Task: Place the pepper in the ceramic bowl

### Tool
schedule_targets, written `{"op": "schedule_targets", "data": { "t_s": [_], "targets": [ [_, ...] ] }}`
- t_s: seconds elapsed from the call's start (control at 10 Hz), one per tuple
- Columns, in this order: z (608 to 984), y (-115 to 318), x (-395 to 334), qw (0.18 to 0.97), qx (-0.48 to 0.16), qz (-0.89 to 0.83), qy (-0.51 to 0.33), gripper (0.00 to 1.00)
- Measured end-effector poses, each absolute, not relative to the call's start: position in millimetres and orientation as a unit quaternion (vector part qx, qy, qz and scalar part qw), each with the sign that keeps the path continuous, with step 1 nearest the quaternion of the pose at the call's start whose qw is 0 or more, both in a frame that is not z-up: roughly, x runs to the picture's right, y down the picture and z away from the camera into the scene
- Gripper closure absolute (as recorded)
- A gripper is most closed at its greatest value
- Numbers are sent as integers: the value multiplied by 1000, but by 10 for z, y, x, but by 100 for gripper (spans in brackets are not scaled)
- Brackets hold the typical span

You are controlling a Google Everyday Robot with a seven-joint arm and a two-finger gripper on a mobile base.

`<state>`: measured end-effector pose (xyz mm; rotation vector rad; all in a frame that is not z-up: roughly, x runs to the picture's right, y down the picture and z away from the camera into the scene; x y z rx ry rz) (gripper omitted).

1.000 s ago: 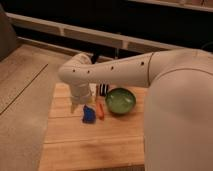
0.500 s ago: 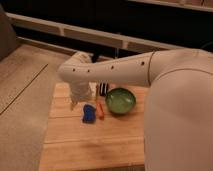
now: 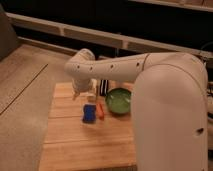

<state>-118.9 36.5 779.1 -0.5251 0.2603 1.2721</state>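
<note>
Looking down on a wooden table (image 3: 75, 145) of pale planks, with a bulky white arm (image 3: 130, 65) stretched across its far side from the right. At the end of that arm, the gripper (image 3: 81, 93) — pointed downward over the back left part of the boards, just behind and slightly left of a blue blocky object (image 3: 90, 113). Partly open, but impossible to tell whether touching the wood or hanging above it. Lying flat on the table, the pepper (image 3: 101, 111) — slim, orange-red, much smaller than the bowl, set just beside the right side of the blue blocky object, lengthwise roughly front to back. Outside the bowl, on the bare planks, apart from the gripper and nearer the camera than it. Immediately right of the pepper, the ceramic bowl (image 3: 118, 101): round, glossy green, upright, opening upward, with its left rim near the pepper's far end; impossible to say whether touching. Behind the bowl's left edge, partly under the arm, a dark striped object (image 3: 105, 86) standing upright near the back edge of the table. Filling the right side of the view, the robot's large white body (image 3: 170, 115), hiding the table's right portion. To the left, a grey-beige floor (image 3: 25, 100); beyond the table, pale horizontal rails (image 3: 90, 35) against a dark background.
</note>
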Motion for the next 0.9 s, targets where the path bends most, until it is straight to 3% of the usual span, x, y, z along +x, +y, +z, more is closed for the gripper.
{"op": "schedule_targets", "data": {
  "t_s": [0.4,0.9],
  "targets": [
    [7839,480,-1182,762,-249,583,134,35],
    [8114,906,-725,717,-222,620,231,35]
  ]
}}
